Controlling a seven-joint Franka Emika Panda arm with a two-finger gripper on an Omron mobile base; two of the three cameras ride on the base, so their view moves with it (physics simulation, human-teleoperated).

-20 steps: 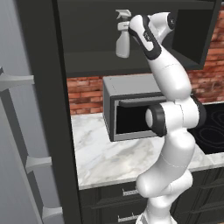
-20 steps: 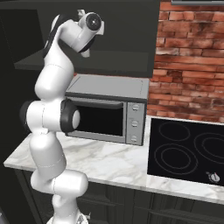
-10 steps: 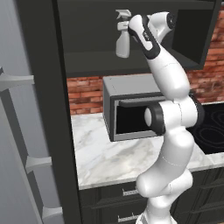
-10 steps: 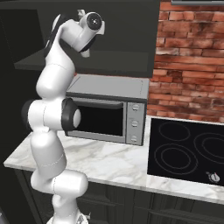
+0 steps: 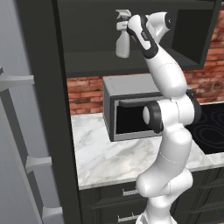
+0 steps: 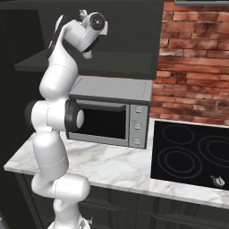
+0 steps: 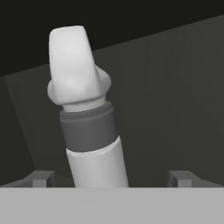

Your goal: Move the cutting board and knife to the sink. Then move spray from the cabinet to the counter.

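Note:
The spray, a pale grey-white trigger bottle, stands on the shelf of the dark open cabinet. My arm reaches up into that cabinet, with the gripper right beside the bottle's neck. In the hand view the spray rises close and tilted between my two fingertips. The gripper is open, with a gap between each tip and the bottle. The white marble counter lies below. The cutting board, knife and sink are out of view.
A steel microwave stands on the counter under the cabinet, against a brick wall. A black glass cooktop lies to its right. A tall grey unit with handles fills the left side.

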